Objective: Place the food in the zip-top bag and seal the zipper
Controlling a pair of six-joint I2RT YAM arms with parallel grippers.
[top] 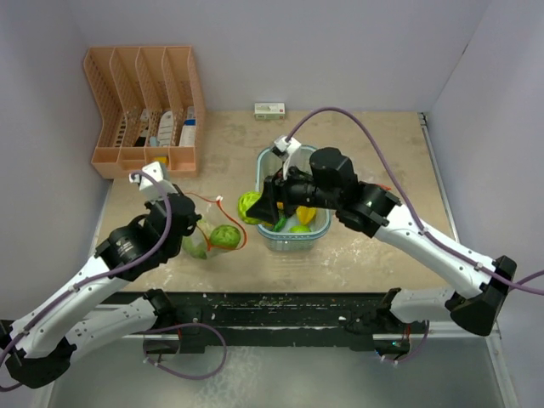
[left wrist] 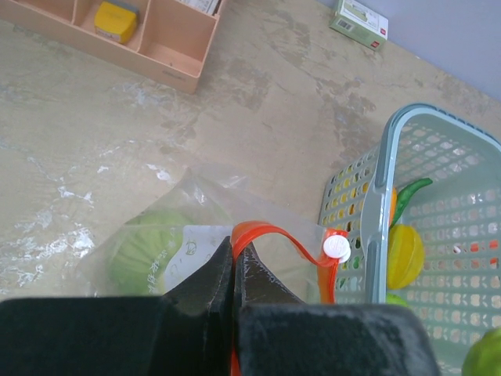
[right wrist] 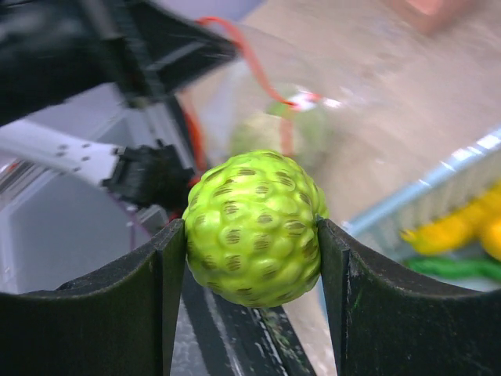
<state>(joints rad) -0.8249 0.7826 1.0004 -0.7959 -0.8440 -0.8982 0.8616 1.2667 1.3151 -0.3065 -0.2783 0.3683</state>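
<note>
My left gripper (top: 189, 231) (left wrist: 233, 249) is shut on the red zipper strip of the clear zip-top bag (top: 212, 238) (left wrist: 196, 204), which lies on the table left of the basket. The bag's white slider (left wrist: 337, 247) sits at the strip's right end. A pale-green cabbage (top: 225, 236) (left wrist: 145, 251) is inside the bag. My right gripper (top: 259, 208) (right wrist: 252, 235) is shut on a bumpy round green toy fruit (top: 249, 206) (right wrist: 254, 227), held between the basket and the bag's mouth. Yellow fruits (top: 304, 214) (left wrist: 405, 254) (right wrist: 454, 231) and a green chili (left wrist: 411, 196) (right wrist: 454, 266) lie in the basket.
The light-blue mesh basket (top: 319, 231) (left wrist: 383, 157) stands mid-table under my right arm. An orange divided organizer (top: 144, 110) (left wrist: 180, 47) stands at the back left. A small white-and-green box (top: 269, 109) (left wrist: 358, 19) lies by the back wall.
</note>
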